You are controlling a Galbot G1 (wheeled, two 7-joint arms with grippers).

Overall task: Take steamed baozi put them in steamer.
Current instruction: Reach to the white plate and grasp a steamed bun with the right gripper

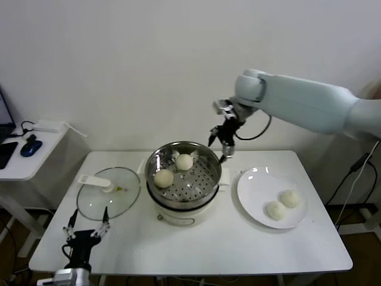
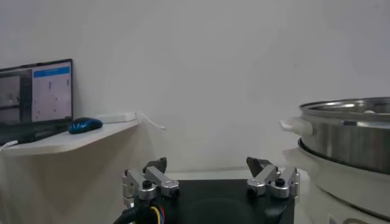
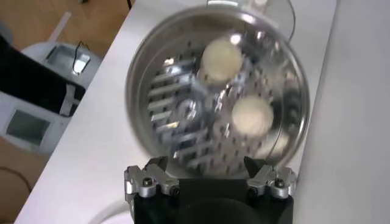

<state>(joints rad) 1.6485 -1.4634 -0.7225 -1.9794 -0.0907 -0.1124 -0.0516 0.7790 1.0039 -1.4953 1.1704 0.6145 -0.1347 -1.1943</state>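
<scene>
The steel steamer stands mid-table on its cream base and holds two baozi, one at the back and one at the left. Both show on the perforated tray in the right wrist view. Two more baozi lie on the white plate to the right. My right gripper hangs open and empty above the steamer's back right rim. My left gripper is open and empty, low at the table's front left corner.
A round glass lid with a white handle lies flat left of the steamer. A side table with a blue mouse stands at the far left. The steamer's wall is close on one side of the left gripper.
</scene>
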